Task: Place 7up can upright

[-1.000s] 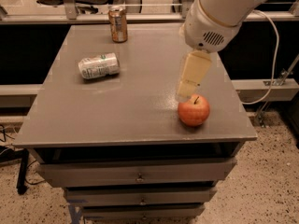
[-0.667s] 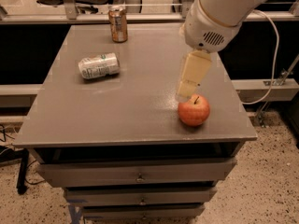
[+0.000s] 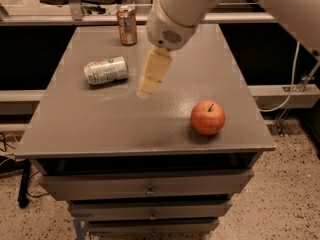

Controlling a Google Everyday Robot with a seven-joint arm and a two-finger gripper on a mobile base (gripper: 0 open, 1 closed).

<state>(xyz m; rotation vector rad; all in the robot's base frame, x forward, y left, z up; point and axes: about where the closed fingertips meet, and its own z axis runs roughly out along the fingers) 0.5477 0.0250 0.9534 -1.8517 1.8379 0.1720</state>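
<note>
The 7up can (image 3: 106, 70) lies on its side on the left part of the table (image 3: 90, 134), where it lay a second ago, silver top towards the left edge. Behind the 7up can and a little to its right, a copper-coloured can (image 3: 127, 26) stands upright, also unmoved. The gripper (image 3: 150, 81) is what has changed: it was hanging well to the right of the 7up can, over the apple (image 3: 207, 118), and now hovers just right of the 7up can, not touching it. Whether the gripper is apart or together I cannot tell; it carries nothing. To me this looks like the approach, with the grasp and the standing-up not yet begun. The apple sits well right of the 7up can, towards the front. The table is grey and matt, with drawers (image 3: 150, 189) beneath, on a speckled floor (image 3: 295, 184)
</note>
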